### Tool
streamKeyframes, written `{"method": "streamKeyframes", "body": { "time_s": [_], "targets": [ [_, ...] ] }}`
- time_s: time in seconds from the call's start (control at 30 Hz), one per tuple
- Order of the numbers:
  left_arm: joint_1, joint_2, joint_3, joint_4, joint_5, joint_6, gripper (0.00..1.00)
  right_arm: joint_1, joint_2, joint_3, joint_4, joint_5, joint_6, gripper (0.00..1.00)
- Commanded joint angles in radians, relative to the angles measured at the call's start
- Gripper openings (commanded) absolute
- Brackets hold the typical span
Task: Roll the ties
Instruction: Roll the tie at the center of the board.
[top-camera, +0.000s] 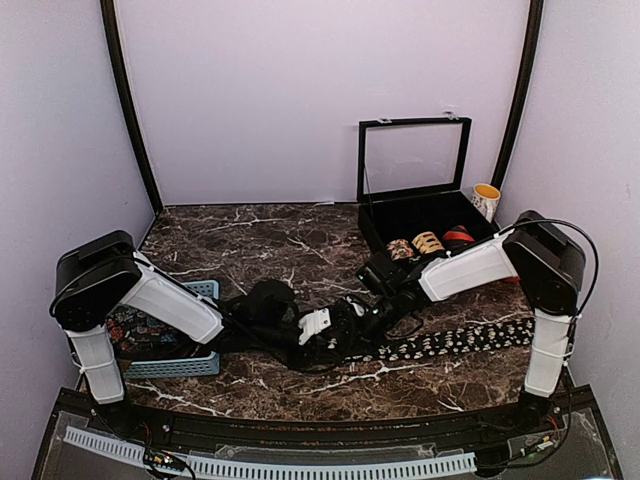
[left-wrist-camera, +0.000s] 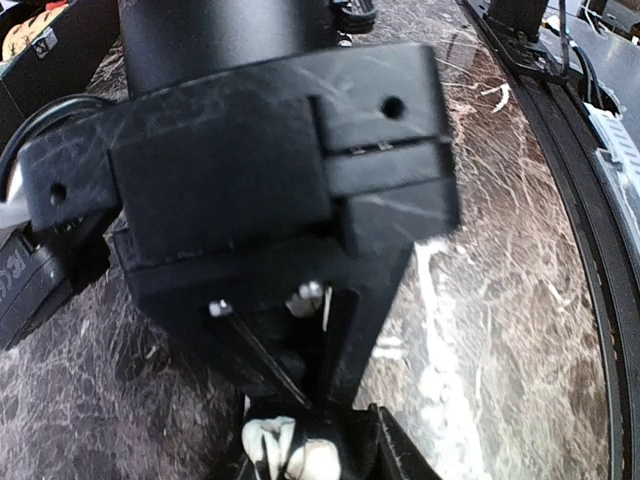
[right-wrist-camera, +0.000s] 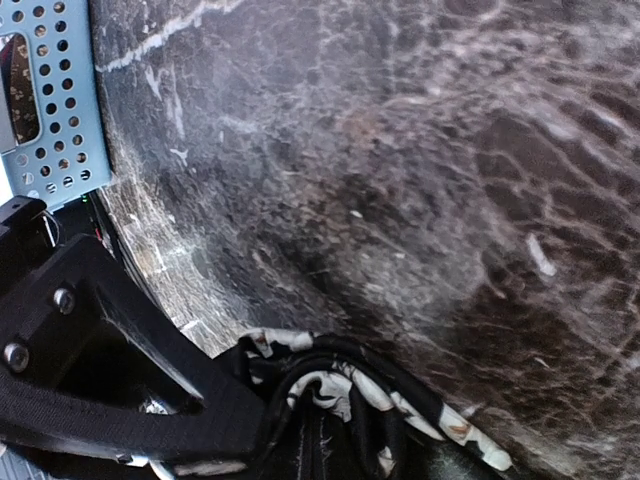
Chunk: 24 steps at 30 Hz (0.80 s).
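On the marble table (top-camera: 260, 235) the tie (top-camera: 470, 338) lies right of the blue basket (top-camera: 170, 367), its long axis running away from the basket along the near edge (bare marble behind it). At its basket-side end the right gripper (top-camera: 368, 312) is clenched on bunched fabric. The left gripper (top-camera: 338, 328) sits just beside it, and we cannot tell whether its fingers are closed.

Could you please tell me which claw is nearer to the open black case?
Right. The right claw is just in front of the case; the left claw lies farther left.
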Motion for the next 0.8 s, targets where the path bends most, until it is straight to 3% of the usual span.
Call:
{"method": "streamKeyframes", "body": {
  "time_s": [0.0, 0.4, 0.5, 0.63, 0.77],
  "targets": [
    [-0.014, 0.073, 0.047, 0.035, 0.0, -0.033, 0.33, 0.006, 0.026, -0.029, -0.043, 0.051, -0.019, 0.01],
    [-0.014, 0.134, 0.013, -0.067, -0.085, -0.058, 0.27, -0.004, -0.101, -0.037, -0.028, 0.059, -0.044, 0.04],
    [-0.014, 0.134, 0.021, -0.107, -0.093, -0.064, 0.27, -0.015, -0.168, -0.081, 0.008, 0.046, -0.019, 0.14],
    [-0.014, 0.139, 0.038, -0.138, -0.093, -0.059, 0.27, -0.015, -0.201, -0.111, 0.094, 0.005, 0.028, 0.38],
    [-0.014, 0.15, 0.055, -0.152, -0.093, -0.059, 0.28, -0.008, -0.15, -0.082, 0.093, -0.01, 0.03, 0.41]
  ]
}}
